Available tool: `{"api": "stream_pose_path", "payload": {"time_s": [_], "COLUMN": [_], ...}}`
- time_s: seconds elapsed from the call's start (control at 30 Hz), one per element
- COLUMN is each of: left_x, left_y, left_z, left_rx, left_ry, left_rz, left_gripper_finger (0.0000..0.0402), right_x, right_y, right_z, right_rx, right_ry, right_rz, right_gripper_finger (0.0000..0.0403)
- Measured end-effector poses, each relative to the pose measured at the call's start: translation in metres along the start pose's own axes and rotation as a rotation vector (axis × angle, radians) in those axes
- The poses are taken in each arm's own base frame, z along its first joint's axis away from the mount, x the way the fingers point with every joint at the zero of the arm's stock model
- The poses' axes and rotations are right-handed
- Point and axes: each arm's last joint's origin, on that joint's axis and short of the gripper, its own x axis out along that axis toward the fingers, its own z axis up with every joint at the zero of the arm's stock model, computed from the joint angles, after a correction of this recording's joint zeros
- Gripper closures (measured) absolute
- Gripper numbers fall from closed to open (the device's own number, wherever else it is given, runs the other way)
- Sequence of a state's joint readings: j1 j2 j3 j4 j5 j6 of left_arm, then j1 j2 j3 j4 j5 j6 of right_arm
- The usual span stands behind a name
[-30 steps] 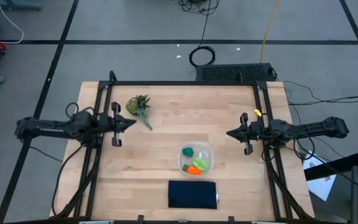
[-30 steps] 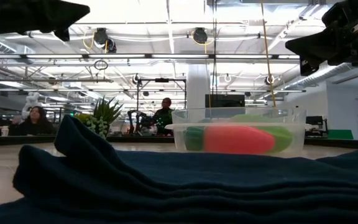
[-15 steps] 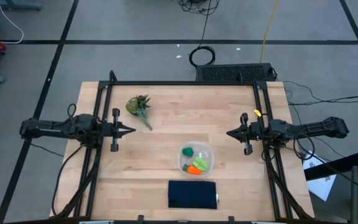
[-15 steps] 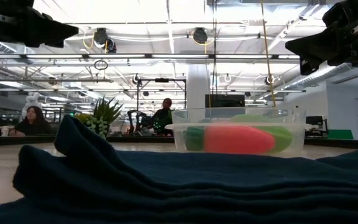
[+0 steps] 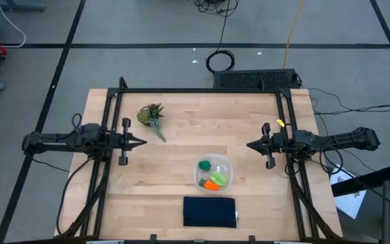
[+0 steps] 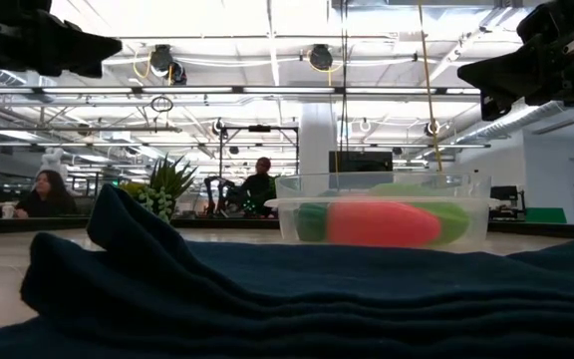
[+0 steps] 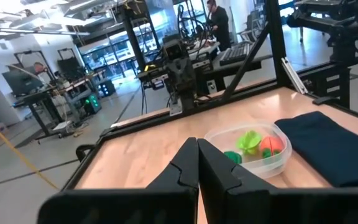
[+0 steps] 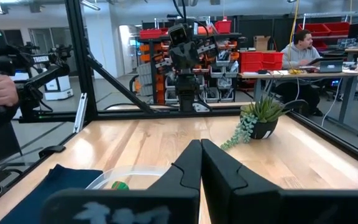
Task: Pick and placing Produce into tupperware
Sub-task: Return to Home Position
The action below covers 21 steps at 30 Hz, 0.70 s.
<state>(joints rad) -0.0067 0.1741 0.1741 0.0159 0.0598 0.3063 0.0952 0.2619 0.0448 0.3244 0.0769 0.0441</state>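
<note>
The clear tupperware (image 5: pixel 213 173) stands on the table's near middle and holds all three produce pieces: the dark green lump (image 5: pixel 205 165), the lime-green piece (image 5: pixel 218 179) and the orange carrot (image 5: pixel 212 185). It also shows in the low view (image 6: pixel 382 209) and the left wrist view (image 7: pixel 248 147). My left gripper (image 5: pixel 143 142) is shut and empty above the table's left side. My right gripper (image 5: pixel 249 145) is shut and empty above the right side. Both hang well clear of the container.
A folded dark navy cloth (image 5: pixel 210 211) lies at the near edge, in front of the tupperware. A potted succulent plant stands at the far left. Black frame rails (image 5: pixel 202 91) border the table. People sit and stand in the room beyond.
My left gripper has drawn back toward the table's left edge and a little toward the near edge; its fingers stay shut. The tupperware and produce have not moved.
</note>
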Motion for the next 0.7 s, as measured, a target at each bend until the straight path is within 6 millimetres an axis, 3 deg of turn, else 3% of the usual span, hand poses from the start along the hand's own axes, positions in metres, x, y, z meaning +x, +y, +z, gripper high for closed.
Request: {"api": "stream_pose_path", "payload": {"time_s": [0.7], "left_x": [0.003], "left_y": [-0.003], "left_z": [-0.02], "left_rx": [-0.083], "left_ry": [0.086], "left_rz": [0.09], "left_gripper_finger": [0.0402], "right_x": [0.0], "right_y": [0.0], "right_z": [0.0], "right_rx": [0.0], "right_ry": [0.004], "right_rz": [-0.001], "right_gripper_finger": [0.0403]}}
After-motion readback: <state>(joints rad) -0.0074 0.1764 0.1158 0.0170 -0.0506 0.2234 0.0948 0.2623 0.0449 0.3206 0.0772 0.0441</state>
